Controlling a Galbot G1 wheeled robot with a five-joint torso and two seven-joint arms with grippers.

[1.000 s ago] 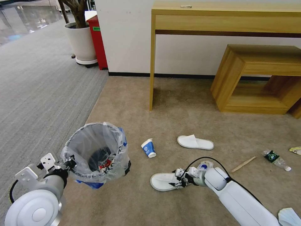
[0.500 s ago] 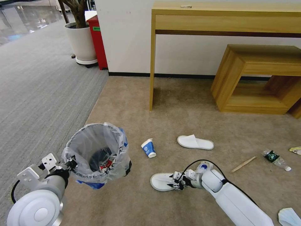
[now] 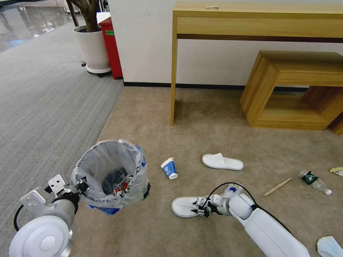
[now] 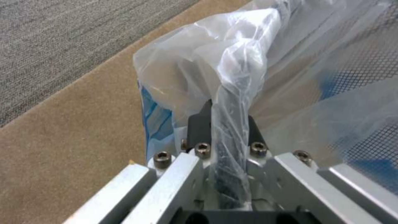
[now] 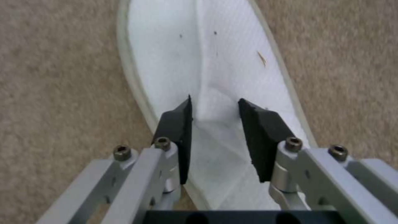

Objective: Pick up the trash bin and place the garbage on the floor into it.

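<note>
A beige carpet floor runs up to a wooden console table by the wall. At the near left, the left gripper is clamped on the rim of the black trash bin, pinching its clear liner. To the right, the right gripper sits low over a white slipper, fingers parted either side of a raised fold, not yet closed. A blue-white paper cup lies between them.

A white wall stood behind a tall wooden console table. Under that table sat a low wooden bench; left of it, a potted plant, a red cabinet and grey striped carpet.
</note>
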